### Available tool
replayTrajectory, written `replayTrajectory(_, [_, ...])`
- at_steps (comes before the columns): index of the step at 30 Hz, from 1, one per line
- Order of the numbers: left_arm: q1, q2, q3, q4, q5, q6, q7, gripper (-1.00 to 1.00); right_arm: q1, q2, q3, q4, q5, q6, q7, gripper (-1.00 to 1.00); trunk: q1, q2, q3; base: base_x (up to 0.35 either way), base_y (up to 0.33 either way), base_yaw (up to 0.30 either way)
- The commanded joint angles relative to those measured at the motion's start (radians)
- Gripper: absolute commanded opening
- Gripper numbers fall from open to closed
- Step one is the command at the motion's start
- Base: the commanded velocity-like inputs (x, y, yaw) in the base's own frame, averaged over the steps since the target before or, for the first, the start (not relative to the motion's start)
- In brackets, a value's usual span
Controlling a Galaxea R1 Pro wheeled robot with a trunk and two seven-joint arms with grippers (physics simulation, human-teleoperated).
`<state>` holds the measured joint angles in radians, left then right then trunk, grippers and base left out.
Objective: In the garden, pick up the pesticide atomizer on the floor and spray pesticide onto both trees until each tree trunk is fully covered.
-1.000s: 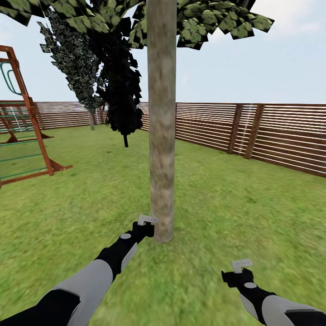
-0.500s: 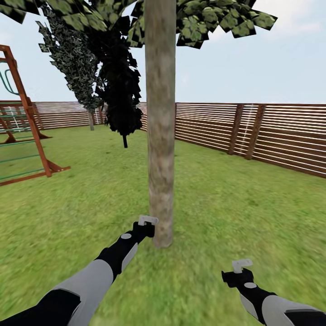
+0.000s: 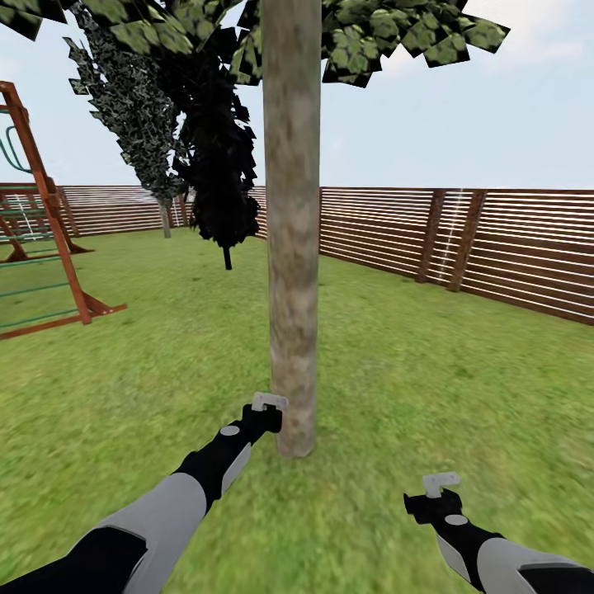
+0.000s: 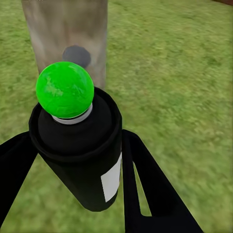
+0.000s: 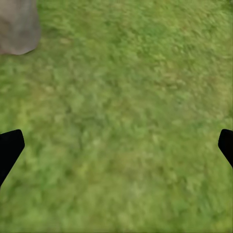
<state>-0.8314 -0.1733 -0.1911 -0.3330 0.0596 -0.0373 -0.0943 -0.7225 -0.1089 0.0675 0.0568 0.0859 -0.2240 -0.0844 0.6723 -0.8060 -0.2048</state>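
- Since the earlier head-view pictures the whole scene has slid a little, so the camera has moved; the foot of the thick grey-brown mottled tree trunk (image 3: 292, 247) now sits slightly lower in the picture, and both arms look unchanged.
- The left gripper (image 3: 269, 404) hangs just beside the trunk's base, low over the green grass floor (image 3: 412, 371).
- Its black fingers (image 4: 145, 184) are clenched on the pesticide atomizer (image 4: 80, 150), a small black cylindrical spray bottle with a white label; in the left wrist view its rounded top is bright green.
- The bottle's long axis runs roughly upright across the fingers, with the top end pointing up; the trunk (image 4: 65, 34) stands close ahead.
- A dark round patch (image 4: 76, 56) marks the bark just beyond the top.
- The right gripper (image 3: 440, 483) is well apart from the trunk, over grass, its jaws spread wide with nothing between them; the black fingertips (image 5: 9, 148) show at the edges of the right wrist view.
- Behind the trunk runs a brown horizontal-slat wooden fence (image 3: 495, 239).
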Motion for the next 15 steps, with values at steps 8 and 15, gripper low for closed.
replayTrajectory(8, [0.000,-0.001,-0.003,0.011,-0.001,-0.002,-0.027,-1.00,0.000,0.000,0.000,0.000,0.000,0.000,0.000,1.00,0.000,0.000,0.000,0.005,0.000,0.000])
replayTrajectory(15, [0.000,-0.001,-0.003,0.026,-0.002,-0.003,-0.190,-1.00,0.000,0.000,0.000,0.000,0.000,0.000,0.000,1.00,0.000,0.000,0.000,0.000,0.000,0.000])
